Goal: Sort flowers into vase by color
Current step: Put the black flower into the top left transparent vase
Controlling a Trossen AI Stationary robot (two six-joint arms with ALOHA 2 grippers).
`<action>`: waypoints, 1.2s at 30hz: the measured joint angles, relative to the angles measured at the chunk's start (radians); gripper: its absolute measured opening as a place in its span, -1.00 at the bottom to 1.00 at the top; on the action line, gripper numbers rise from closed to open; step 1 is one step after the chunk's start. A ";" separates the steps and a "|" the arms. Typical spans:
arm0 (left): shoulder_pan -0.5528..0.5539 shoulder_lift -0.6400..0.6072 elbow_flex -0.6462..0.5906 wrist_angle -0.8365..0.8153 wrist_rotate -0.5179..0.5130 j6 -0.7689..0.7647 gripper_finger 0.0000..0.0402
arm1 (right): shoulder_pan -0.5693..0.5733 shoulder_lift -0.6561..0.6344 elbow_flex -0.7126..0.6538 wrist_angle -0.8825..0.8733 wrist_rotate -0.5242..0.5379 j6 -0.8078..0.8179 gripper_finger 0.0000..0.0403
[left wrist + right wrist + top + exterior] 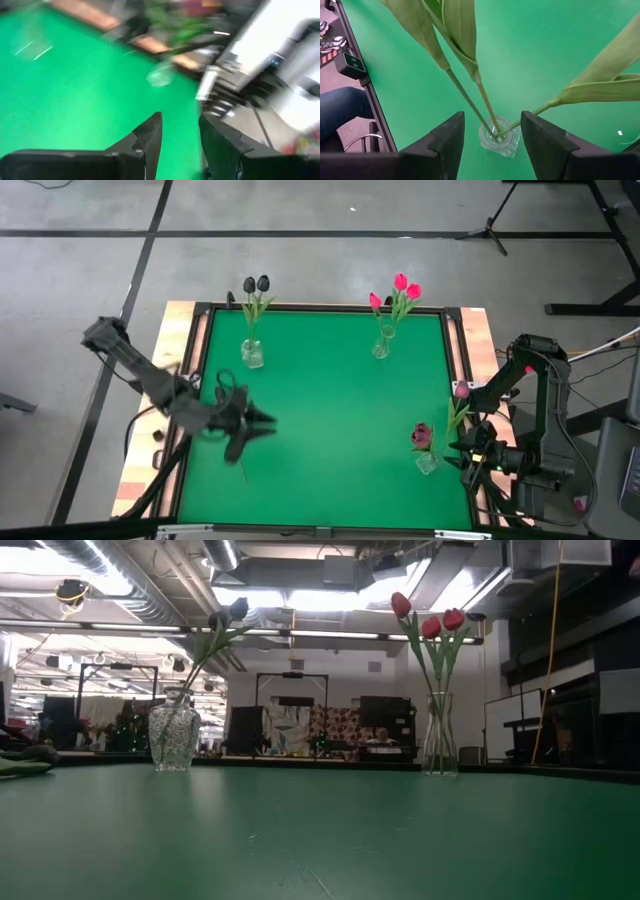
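Flowers are already split by color across three glass vases on the green table (330,420). Black tulips (256,284) sit in a vase (252,354) at the far left side, pink-red tulips (401,290) in a slim vase (381,345) at the far right, and maroon tulips (440,415) in a third vase (427,463) near the front right edge. From the low view you only get the two far ones: a round cut-glass vase with the dark buds leaning right, and the tall narrow one with three red buds standing fairly upright.

Right gripper (492,137) hangs right over the maroon vase, looking down onto its rim. Its fingers (447,137) stand apart on either side of the vase mouth, with the stems coming up between them, and nothing is pinched as far as I can see, so open. Big green leaves fill the upper part of that view. Someone's blue-clad leg (340,112) shows just past the table edge.

Left gripper (255,423) is over the front left part of the table, pointing toward the middle, well apart from any vase. Jaws are parted with a clear gap, holding nothing. Its wrist view is blurred, but the fingers (150,137) show green table between them
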State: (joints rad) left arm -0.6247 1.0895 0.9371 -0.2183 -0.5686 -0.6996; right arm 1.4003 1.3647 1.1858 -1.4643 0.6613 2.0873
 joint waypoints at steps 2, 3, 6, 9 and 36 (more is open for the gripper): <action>0.060 -0.042 0.000 -0.165 0.001 -0.168 -0.37 | 0.000 0.000 0.000 0.003 0.000 0.001 -0.04; 0.083 -0.053 0.000 -0.248 -0.001 -0.236 -0.37 | 0.000 0.000 0.000 0.006 0.000 0.001 -0.04; 0.115 -0.056 0.000 -0.494 0.011 -0.440 -0.37 | 0.000 0.000 0.000 0.017 0.000 0.002 -0.04; 0.129 -0.042 0.000 -0.720 0.023 -0.699 -0.37 | 0.000 0.000 0.000 0.024 0.000 0.002 -0.04; 0.058 0.279 -0.020 -0.900 0.403 -1.248 -0.36 | 0.000 0.000 0.000 0.028 0.000 -0.009 -0.04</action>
State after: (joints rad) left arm -0.5667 1.3682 0.9169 -1.1180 -0.1655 -1.9476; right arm 1.4004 1.3651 1.1858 -1.4362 0.6617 2.0788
